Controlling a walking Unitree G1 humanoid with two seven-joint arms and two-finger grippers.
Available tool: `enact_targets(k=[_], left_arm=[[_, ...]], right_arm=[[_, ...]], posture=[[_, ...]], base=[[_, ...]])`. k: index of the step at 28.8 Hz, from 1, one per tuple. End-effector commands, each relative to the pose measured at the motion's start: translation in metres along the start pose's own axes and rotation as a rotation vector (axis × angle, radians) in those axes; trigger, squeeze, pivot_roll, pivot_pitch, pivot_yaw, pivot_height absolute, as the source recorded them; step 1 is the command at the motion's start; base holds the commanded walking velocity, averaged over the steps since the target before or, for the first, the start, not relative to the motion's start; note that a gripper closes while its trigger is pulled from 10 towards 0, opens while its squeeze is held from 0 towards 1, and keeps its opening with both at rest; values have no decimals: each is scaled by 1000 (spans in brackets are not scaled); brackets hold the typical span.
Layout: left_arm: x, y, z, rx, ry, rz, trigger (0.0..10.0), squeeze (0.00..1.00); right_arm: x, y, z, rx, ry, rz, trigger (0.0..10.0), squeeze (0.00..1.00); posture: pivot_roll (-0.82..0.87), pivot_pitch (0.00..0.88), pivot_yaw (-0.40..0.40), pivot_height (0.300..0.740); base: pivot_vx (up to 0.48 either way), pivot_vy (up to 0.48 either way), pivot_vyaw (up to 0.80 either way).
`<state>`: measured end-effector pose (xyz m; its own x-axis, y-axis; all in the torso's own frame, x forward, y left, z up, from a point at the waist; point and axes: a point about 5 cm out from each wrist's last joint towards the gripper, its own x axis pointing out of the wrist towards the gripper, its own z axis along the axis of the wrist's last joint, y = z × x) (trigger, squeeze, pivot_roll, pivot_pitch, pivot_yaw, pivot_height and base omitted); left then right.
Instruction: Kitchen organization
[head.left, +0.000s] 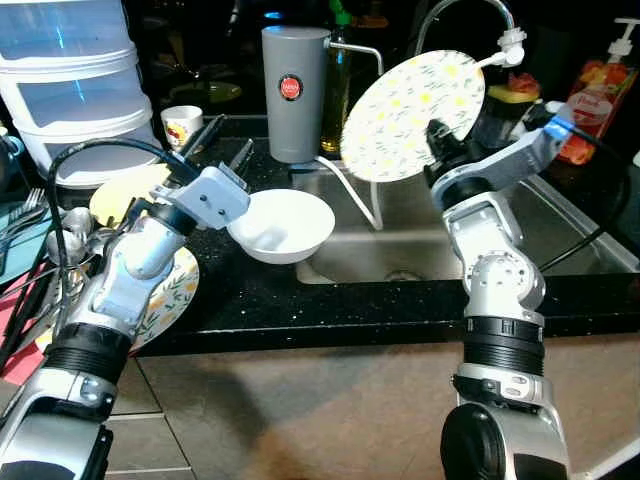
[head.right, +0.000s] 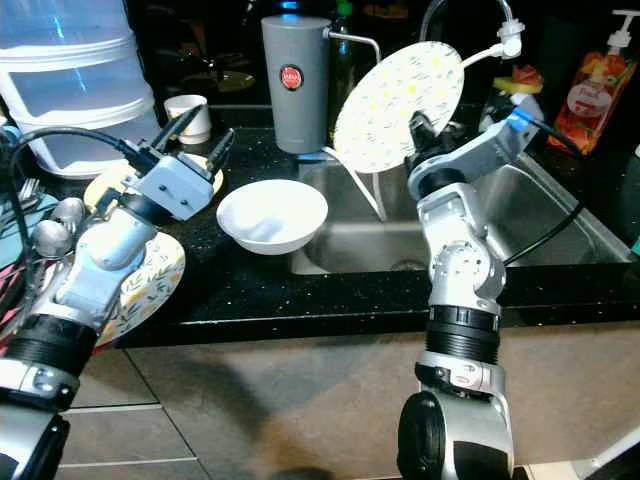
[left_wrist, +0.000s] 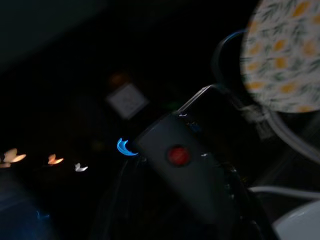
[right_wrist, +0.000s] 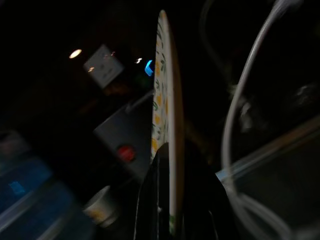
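Left hand (head.left: 215, 140) hovering fingers apart just left of the white bowl (head.left: 281, 225) near the desk's (head.left: 400, 300) front edge, right hand (head.left: 440, 135) clamped on the upright floral plate (head.left: 415, 113) above the sink (head.left: 420, 245) basin (head.left: 360, 200).

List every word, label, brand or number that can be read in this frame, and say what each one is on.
Nothing here can be read for certain.
Red round badge on the grey dispenser: pale lettering, too small.
Red pouch right of the sink: white script wording, blurred.
Small cup: a printed picture, no legible words.
Plate in the right claw: floral pattern, no text.
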<state>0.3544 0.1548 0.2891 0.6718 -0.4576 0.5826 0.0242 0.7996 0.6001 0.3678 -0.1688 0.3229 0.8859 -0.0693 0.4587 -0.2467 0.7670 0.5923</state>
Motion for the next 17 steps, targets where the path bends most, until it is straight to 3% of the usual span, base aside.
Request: enact_targets(k=[1,2,4,8,9,10,13,17], left_arm=[[-2,-12,0,-223,20,-16,10000,0],[-1,-21,2,-326,26,-34,10000,0],[0,-32,5,-441,48,-77,10000,0],[1,-45,8,-537,76,-166,10000,0],[1,-54,11,-627,104,-238,10000,0],[1,-59,12,-665,125,-277,10000,0],[4,-71,12,-663,184,-383,10000,0],[9,-75,16,-683,207,-417,10000,0]], right_arm=[[-1,-1,7,-114,-72,-11,0,0],[-2,-4,5,-191,-80,-12,0,0],[-5,-9,-2,-296,-67,-10,0,0],[-7,-13,-10,-377,-48,-4,0,0],[-8,-16,-21,-475,-19,20,0,0],[-9,-17,-27,-517,-3,33,0,0],[-11,-19,-44,-604,59,76,0,0],[-13,-20,-54,-623,96,91,0,0]], posture=[[23,27,9,740],[23,27,9,740],[23,32,10,740],[23,32,10,740],[21,28,11,740],[22,29,10,740],[24,29,8,740],[27,31,5,740]], base=[[0,0,0],[0,0,0],[0,0,0],[0,0,0],[0,0,0],[0,0,0],[0,0,0],[0,0,0]])
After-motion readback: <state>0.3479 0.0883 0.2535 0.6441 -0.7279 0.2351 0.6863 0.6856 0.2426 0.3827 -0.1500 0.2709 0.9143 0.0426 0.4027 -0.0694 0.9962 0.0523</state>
